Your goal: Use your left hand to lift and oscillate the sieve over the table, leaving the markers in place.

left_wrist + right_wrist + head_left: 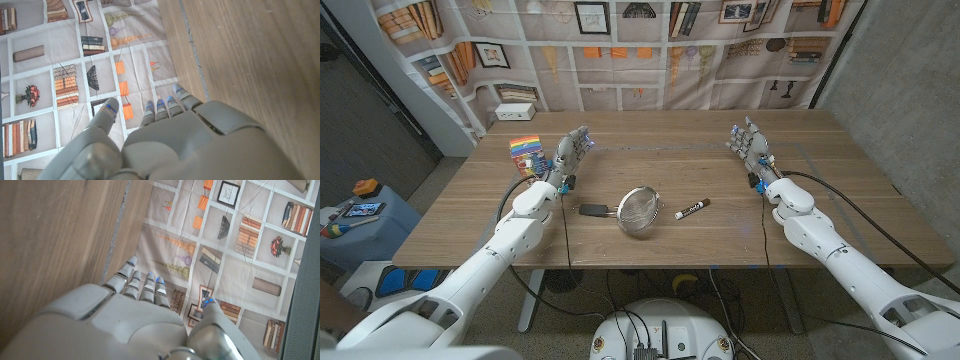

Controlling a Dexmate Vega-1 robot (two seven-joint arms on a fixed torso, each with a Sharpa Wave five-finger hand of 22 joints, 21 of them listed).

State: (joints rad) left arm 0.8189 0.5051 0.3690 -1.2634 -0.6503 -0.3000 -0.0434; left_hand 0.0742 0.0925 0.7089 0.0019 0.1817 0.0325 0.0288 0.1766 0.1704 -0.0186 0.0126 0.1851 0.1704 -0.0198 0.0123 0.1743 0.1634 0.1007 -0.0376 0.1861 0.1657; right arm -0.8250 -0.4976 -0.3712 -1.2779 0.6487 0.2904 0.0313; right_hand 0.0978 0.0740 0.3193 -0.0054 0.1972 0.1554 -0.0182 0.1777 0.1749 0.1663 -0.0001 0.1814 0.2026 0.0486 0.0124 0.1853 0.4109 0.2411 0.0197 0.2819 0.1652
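Note:
A metal mesh sieve (638, 209) with a black handle (592, 210) lies near the middle of the wooden table (650, 150). Just right of it lies a black marker with a white label (692, 209). My left hand (572, 152) is raised behind and to the left of the sieve, fingers apart, holding nothing. My right hand (748, 143) is up on the right side, also open and empty. The left wrist view looks along the back of my left hand (165, 140) toward the table's far edge, and the right wrist view does the same over my right hand (130, 315).
A rainbow-coloured box (527, 153) stands on the table just left of my left hand. A white box (515, 111) sits at the far left corner. A bookshelf-printed backdrop (650, 40) hangs behind the table.

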